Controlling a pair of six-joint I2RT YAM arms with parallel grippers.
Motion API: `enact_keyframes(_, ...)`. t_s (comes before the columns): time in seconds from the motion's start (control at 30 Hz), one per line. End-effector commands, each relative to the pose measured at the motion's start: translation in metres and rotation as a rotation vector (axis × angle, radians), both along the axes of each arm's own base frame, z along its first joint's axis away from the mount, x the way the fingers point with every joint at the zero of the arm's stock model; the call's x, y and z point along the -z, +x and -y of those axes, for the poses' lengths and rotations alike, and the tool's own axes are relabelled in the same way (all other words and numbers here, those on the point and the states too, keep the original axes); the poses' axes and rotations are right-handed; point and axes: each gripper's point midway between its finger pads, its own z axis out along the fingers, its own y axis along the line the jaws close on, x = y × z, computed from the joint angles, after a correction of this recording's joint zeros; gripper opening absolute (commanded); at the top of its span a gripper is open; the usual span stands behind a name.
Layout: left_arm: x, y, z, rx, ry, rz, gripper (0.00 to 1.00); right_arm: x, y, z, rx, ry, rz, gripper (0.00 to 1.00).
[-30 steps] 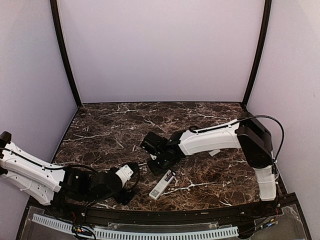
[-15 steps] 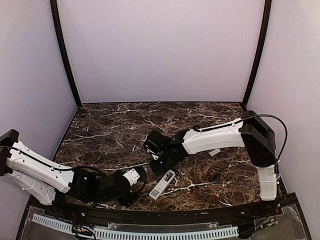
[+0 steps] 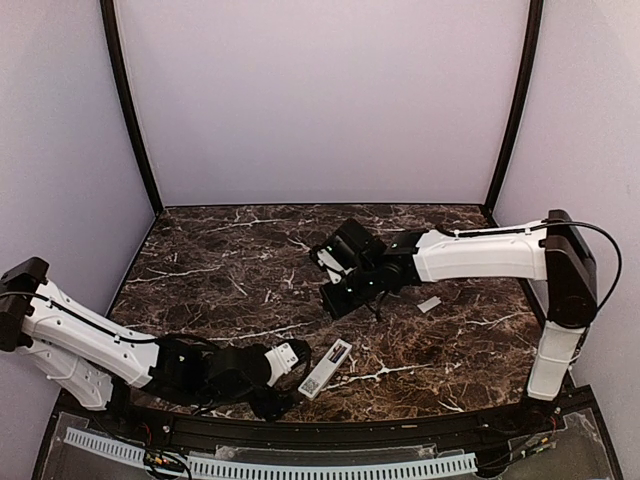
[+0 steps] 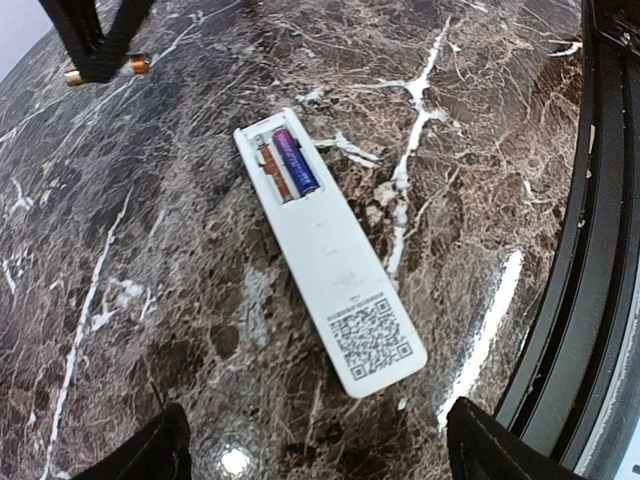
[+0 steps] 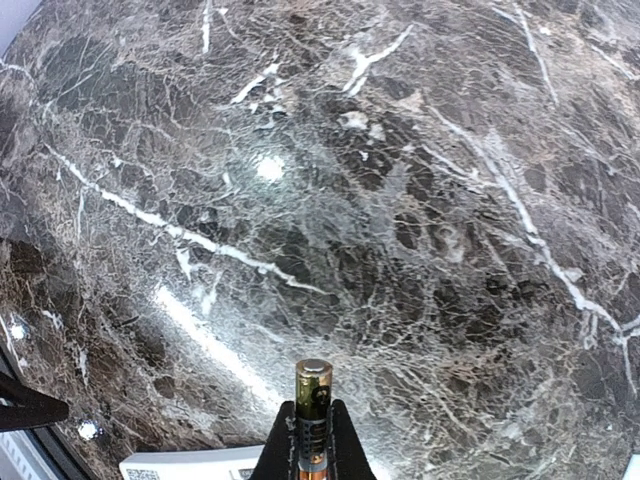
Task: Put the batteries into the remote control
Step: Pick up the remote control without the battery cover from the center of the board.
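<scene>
The white remote control [image 3: 326,368] lies back side up near the front edge, QR label toward my left gripper. In the left wrist view [image 4: 325,265] its open recess holds one bluish-purple battery [image 4: 293,160]; the slot beside it is empty. My left gripper [image 3: 293,385] is open just short of the remote's QR end, its fingers [image 4: 150,450] spread wide. My right gripper [image 3: 335,300] hangs above the table behind the remote, shut on a dark, gold-tipped battery [image 5: 312,395] that sticks out past its fingertips. It also shows in the left wrist view [image 4: 105,68].
A small white cover piece [image 3: 429,304] lies on the marble at the right. A black rail [image 4: 590,250] runs along the table's front edge, close to the remote. Purple walls enclose the left, back and right sides.
My right gripper has risen and drawn back to the right, away from the remote. My left gripper has slid right along the front edge toward the remote's QR end.
</scene>
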Motion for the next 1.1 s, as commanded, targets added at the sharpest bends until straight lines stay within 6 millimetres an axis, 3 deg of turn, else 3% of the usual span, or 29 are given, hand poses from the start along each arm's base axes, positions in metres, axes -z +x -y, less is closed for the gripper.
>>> enact_keyframes(0.0, 0.005, -0.005, 0.03, 0.076, 0.017, -0.002, 0.9, -0.009, 0.012, 0.024, 0.034, 0.001, 0.035, 0.0)
enact_keyframes(0.03, 0.017, -0.003, 0.031, 0.073, 0.064, -0.001, 0.91, -0.011, 0.014, 0.029, 0.042, -0.002, 0.041, 0.0)
enact_keyframes(0.17, 0.035, 0.001, 0.043, 0.087, 0.144, 0.014, 0.93, -0.017, 0.016, 0.045, 0.062, -0.008, 0.059, 0.0)
enact_keyframes(0.47, 0.046, 0.023, 0.04, 0.03, 0.158, -0.046, 0.89, -0.018, 0.013, 0.067, 0.085, -0.022, 0.081, 0.0)
enact_keyframes(0.83, 0.061, 0.015, 0.042, 0.089, 0.218, -0.095, 0.58, -0.023, 0.012, 0.085, 0.106, -0.033, 0.11, 0.0)
enact_keyframes(0.97, 0.064, 0.01, 0.035, 0.101, 0.236, -0.112, 0.41, -0.026, 0.01, 0.092, 0.101, -0.027, 0.121, 0.0)
enact_keyframes(1.07, 0.062, 0.012, 0.031, 0.097, 0.246, -0.1, 0.21, -0.03, 0.007, 0.096, 0.093, -0.019, 0.129, 0.0)
